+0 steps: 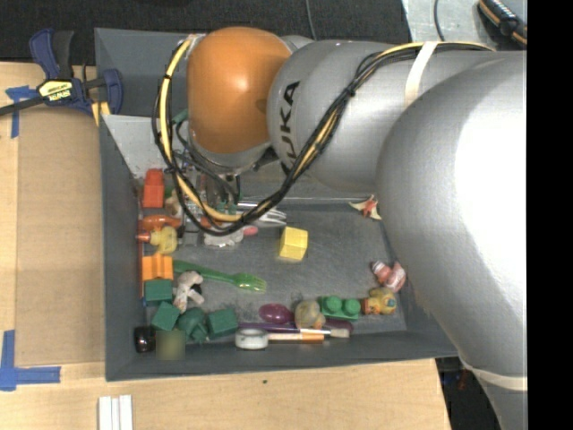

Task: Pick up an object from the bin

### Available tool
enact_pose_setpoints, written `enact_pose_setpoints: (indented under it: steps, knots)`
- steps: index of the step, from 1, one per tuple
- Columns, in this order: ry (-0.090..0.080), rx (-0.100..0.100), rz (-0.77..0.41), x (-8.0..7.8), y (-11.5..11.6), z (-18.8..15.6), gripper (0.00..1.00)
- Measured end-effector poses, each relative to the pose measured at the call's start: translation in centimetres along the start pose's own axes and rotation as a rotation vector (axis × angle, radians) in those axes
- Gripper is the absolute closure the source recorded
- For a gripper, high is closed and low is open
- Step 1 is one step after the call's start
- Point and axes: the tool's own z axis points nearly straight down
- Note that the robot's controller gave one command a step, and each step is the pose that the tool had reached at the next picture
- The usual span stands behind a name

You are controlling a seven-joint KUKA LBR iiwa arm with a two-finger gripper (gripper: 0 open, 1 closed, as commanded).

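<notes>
My gripper (213, 206) hangs under the arm's wrist over the left part of the bin, low above the floor. Just left of it lie a red-orange block (154, 187), a flat orange piece (158, 222) and a small yellow figure (165, 237). A small pink piece (250, 231) lies close to its right side. A yellow cube (293, 244) rests alone a little further right. In front of the gripper a green spoon (226, 279) stretches across the floor.
Orange and green blocks (158, 278) are piled along the left wall. Along the front wall lie more green blocks (220, 321), a purple egg shape (276, 313), a toothbrush (285, 335), a green brick (341, 307) and small toys (388, 276). The arm covers the bin's back and right.
</notes>
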Motion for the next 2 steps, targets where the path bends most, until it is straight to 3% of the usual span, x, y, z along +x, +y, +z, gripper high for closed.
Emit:
enact_pose_setpoints:
  steps: [1,2]
  knots:
    - [-0.008,-0.002,0.003,-0.2,-0.1,-0.6,0.0]
    - [-0.01,-0.003,-0.001,5.2,1.2,7.1,0.0]
